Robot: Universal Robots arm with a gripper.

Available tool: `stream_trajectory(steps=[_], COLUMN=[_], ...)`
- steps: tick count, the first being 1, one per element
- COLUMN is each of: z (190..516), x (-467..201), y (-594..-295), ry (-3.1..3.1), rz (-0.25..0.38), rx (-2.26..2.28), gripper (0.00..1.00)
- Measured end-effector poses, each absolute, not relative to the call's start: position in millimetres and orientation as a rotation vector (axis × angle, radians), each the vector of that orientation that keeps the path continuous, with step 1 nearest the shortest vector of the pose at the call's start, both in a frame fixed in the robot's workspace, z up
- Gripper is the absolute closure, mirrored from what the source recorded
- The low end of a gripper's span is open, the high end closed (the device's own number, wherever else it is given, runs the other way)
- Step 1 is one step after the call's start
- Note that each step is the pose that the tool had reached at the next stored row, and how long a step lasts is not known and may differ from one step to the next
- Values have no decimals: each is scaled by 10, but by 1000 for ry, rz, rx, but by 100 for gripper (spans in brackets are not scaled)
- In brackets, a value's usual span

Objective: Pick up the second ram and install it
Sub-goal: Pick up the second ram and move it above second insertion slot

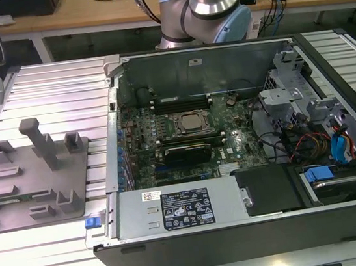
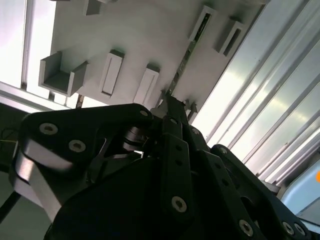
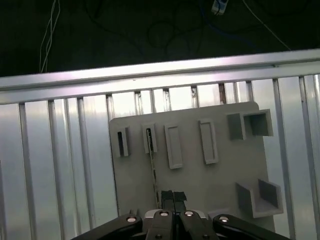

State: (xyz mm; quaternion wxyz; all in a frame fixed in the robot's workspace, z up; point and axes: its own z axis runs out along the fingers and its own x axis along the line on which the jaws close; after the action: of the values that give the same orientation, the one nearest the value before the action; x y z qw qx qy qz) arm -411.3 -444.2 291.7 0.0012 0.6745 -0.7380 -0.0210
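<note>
Your hand (image 3: 173, 196) sits low over the tray (image 3: 210, 190), pinched almost closed at the end of the ram (image 3: 152, 161), which stands on edge in its slot; grip unconfirmed. Lift and install in the case (image 1: 195, 62) remain.

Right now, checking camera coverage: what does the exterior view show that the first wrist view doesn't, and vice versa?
Exterior view: the open dark computer case with its big green motherboard. First wrist view: the thin ram stick, edge-on in a slot, by the gripper. Both: the grey plastic holder tray on the ribbed metal table.
</note>
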Motion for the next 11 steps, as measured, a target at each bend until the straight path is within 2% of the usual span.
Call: stream_trajectory(steps=[11], z=[2757], x=[-4113], y=[-4483], ry=[-2241], rz=[-66], rx=[2195], gripper=[92])
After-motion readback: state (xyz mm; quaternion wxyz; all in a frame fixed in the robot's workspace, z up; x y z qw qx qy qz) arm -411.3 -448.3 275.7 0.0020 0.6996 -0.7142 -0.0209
